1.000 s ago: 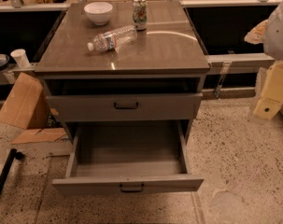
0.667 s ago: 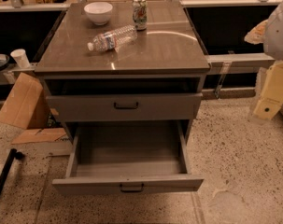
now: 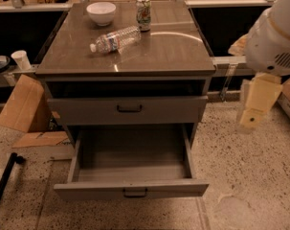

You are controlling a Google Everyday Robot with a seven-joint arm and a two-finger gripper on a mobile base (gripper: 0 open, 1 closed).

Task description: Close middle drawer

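Note:
The middle drawer (image 3: 131,189) is pulled far out of the grey cabinet, low in the view. It has a low front panel with a small dark bar handle (image 3: 135,192), and its long grey box is empty. Above it sits a taller-fronted grey drawer (image 3: 128,109) with a wider dark handle, nearly shut. My arm comes in at the right edge, white above and cream below. Its gripper (image 3: 253,114) hangs to the right of the cabinet, above the floor, well apart from the open drawer and its handle.
On the cabinet top (image 3: 173,51) are a white bowl (image 3: 101,12), a lying plastic bottle (image 3: 115,39) and an upright can (image 3: 143,13). Cardboard (image 3: 24,104) leans at the cabinet's left, with a paper cup (image 3: 22,59) above it. A dark pole (image 3: 5,181) lies at lower left. The floor is speckled.
My arm has come further into view from the right, moving left and slightly down. The drawers and the things on top have not moved.

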